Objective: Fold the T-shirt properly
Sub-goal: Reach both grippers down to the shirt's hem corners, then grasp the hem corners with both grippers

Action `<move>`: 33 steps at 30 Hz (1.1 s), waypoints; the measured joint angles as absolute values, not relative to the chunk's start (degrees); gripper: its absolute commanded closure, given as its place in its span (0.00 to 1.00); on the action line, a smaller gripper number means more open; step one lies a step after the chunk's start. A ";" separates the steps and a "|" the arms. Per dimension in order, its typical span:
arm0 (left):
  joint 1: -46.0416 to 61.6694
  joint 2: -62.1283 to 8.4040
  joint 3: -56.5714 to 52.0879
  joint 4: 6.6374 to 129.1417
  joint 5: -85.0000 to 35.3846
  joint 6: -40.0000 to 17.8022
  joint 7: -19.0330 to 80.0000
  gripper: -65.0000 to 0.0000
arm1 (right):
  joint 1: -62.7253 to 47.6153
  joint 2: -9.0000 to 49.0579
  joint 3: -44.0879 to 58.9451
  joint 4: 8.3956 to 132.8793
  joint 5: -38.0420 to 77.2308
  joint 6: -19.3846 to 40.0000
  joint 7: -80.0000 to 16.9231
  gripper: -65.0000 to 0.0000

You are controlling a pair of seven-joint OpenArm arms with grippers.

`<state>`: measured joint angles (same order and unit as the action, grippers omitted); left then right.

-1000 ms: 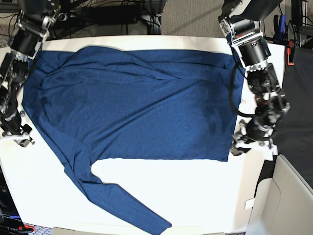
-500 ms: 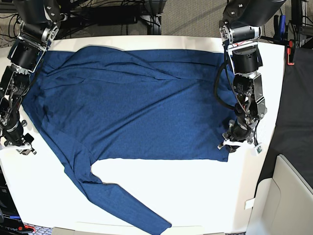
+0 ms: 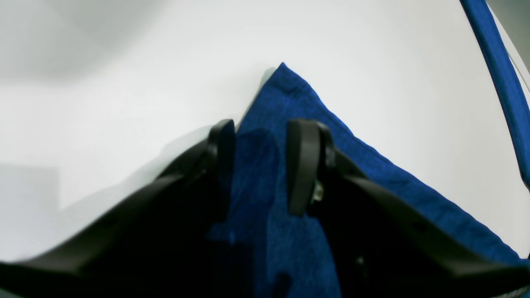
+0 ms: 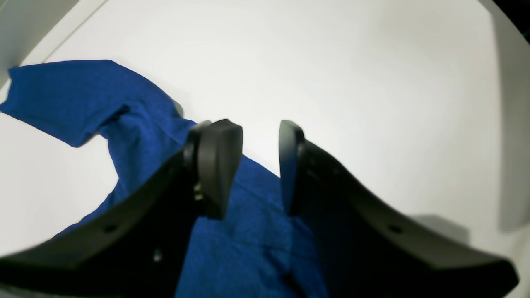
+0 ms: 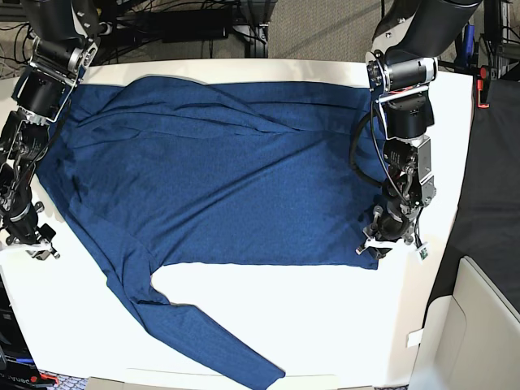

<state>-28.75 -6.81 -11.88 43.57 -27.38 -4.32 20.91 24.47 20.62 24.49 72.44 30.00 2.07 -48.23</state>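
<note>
the t-shirt [image 5: 219, 171] is lying spread over the white table [image 5: 325, 325], its body reaching from one side to the other, one long sleeve trailing toward the near edge and the other sleeve lying folded across the upper part of the body. the left gripper [image 3: 261, 165] is sitting low over the shirt's near hem corner, its jaws standing apart with the corner's cloth running between them and the tip of the corner pointing out past the fingertips; nothing is being pinched yet. the right gripper [image 4: 258, 165] is hovering over the shoulder edge on the opposite side, jaws likewise parted, with cloth under and between them but not clamped, and a folded lobe of fabric lying off to the side in the right wrist view. in the base view the left gripper [image 5: 390, 236] is resting right at the hem corner while the right gripper [image 5: 28, 240] is sitting at the far side edge of the cloth. judging from the soft wrinkles and the way the fabric is draping flat, the knit is looking light, limp and a little stretchy, so it is likely to sag and slide instead of keeping a shape when lifted. the sensible holds are probably the doubled hem corner and the seamed shoulder edge, taking both layers together so the lower one is not slipping away.
</note>
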 measured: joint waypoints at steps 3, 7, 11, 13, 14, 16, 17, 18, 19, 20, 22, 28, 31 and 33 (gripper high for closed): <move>-28.36 -6.09 -11.88 43.66 -27.42 -4.56 21.10 0.69 | 24.64 20.73 24.49 72.47 29.91 2.09 -48.23 0.69; -28.12 -4.95 -11.90 44.18 -27.64 -7.77 24.71 0.83 | 24.67 20.60 24.49 72.47 29.93 2.09 -48.23 0.69; -28.08 -4.27 -11.88 44.12 -27.81 -8.64 25.52 0.98 | 24.93 20.60 24.45 72.47 30.11 2.09 -48.23 0.69; -27.94 -4.43 -11.88 44.12 -28.08 -8.88 25.50 1.00 | 24.93 20.60 24.45 72.47 29.93 2.07 -48.23 0.69; -27.94 -4.45 -11.88 44.14 -28.12 -9.04 25.52 1.00 | 24.93 20.58 24.45 72.47 29.95 2.11 -48.23 0.69; -27.57 -4.43 -11.88 45.98 -27.97 -8.78 26.92 1.00 | 24.95 20.47 24.45 72.47 29.91 2.09 -48.23 0.69; -27.05 -4.38 -11.88 47.75 -27.59 -8.47 28.42 1.00 | 24.95 20.47 24.45 72.44 29.89 2.09 -48.18 0.69; -26.44 -4.32 -11.94 49.45 -27.38 -8.32 29.26 1.00 | 24.95 20.45 24.45 72.36 29.89 2.07 -47.66 0.69; -25.39 -4.27 -11.94 51.40 -27.11 -7.66 29.80 1.00 | 24.95 20.47 24.45 72.18 29.89 2.11 -46.85 0.69; -24.25 -4.25 -11.92 53.49 -27.05 -7.68 30.11 1.00 | 24.97 20.51 24.45 71.64 29.95 2.11 -46.00 0.69; -22.48 -4.29 -11.88 57.52 -26.48 -7.31 32.10 1.00 | 25.85 20.62 24.45 68.84 29.93 2.02 -45.41 0.69; -19.55 -4.27 -12.03 68.95 -26.89 -7.75 35.99 1.00 | 32.88 21.02 14.98 57.65 29.52 1.67 -45.45 0.69; -17.93 -4.16 -11.88 72.47 -26.83 -7.66 36.47 1.00 | 36.07 20.62 9.67 53.60 30.17 2.28 -44.49 0.69; -16.80 -4.10 -11.88 74.08 -26.70 -7.51 37.21 1.00 | 37.21 20.73 6.68 51.00 30.02 2.24 -42.04 0.69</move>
